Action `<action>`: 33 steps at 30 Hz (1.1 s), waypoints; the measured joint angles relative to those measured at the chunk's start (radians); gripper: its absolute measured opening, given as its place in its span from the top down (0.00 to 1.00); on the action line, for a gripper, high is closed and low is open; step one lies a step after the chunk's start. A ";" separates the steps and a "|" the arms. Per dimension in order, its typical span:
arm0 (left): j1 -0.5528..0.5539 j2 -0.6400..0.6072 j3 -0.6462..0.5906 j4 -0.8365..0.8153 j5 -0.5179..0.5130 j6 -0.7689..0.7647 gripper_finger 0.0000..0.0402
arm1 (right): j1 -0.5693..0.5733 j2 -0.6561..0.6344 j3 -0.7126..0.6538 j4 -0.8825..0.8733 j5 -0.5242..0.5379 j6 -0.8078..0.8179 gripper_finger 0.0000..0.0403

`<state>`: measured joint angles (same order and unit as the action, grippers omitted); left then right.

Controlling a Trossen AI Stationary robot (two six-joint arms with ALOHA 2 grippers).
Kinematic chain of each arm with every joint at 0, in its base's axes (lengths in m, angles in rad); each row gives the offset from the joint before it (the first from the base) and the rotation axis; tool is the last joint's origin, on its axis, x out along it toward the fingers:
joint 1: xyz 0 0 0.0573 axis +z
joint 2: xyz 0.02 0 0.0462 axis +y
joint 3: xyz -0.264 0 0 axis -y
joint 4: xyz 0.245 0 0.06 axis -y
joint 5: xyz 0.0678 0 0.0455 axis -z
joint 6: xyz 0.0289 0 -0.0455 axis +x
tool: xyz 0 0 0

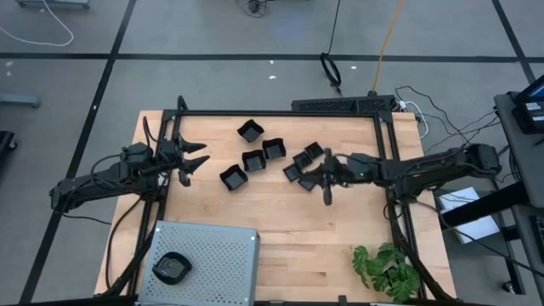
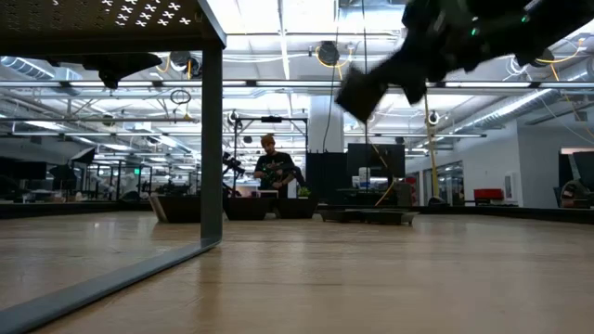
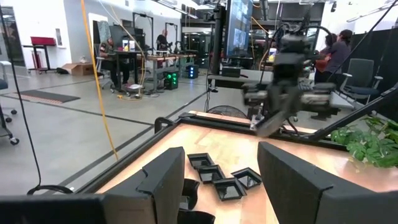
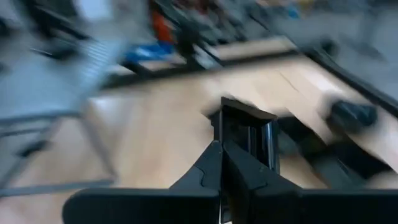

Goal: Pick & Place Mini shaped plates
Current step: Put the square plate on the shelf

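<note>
The right gripper has its jaws pressed together on the rim of a small black plate, which stands edge-up between the jaw tips in the right wrist view; the low view shows that arm well above the worktop, so the plate appears to be carried clear of the surface. The grey perforated tray is the reference for what follows. That tray sits at the near left corner of the worktop with one round black plate already in it. The held plate lies far from the tray, toward the right side and further back, so the coming move most likely turns on a long diagonal carry from the gripper to the tray. The remaining loose plates form a cluster behind the tray and to its right, between the two arms. The left gripper waits directly behind the tray with its jaws spread and holding nothing. It stands about as far from the tray as the right gripper does, and just beside the nearest loose plate. The long axis of the held plate cannot be judged.
</note>
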<state>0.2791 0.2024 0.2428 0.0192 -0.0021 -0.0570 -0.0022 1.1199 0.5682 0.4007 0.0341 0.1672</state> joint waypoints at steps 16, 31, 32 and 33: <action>0.000 0.000 0.000 -0.001 0.000 0.000 0.48 | 0.318 0.375 0.702 -0.535 0.101 -0.261 1.00; 0.000 0.000 0.000 0.000 0.000 0.000 0.48 | 0.516 0.787 1.175 -0.678 0.148 -0.320 1.00; 0.000 0.000 0.000 -0.001 0.000 0.000 0.48 | 0.523 0.807 1.185 -0.654 0.147 -0.321 1.00; 0.000 0.000 0.000 -0.001 0.000 0.000 0.48 | 0.531 0.826 1.193 -0.641 0.147 -0.324 1.00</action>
<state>0.2790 0.2027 0.2428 0.0181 -0.0021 -0.0570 0.5290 1.9461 1.7608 -0.2400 0.1814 -0.1569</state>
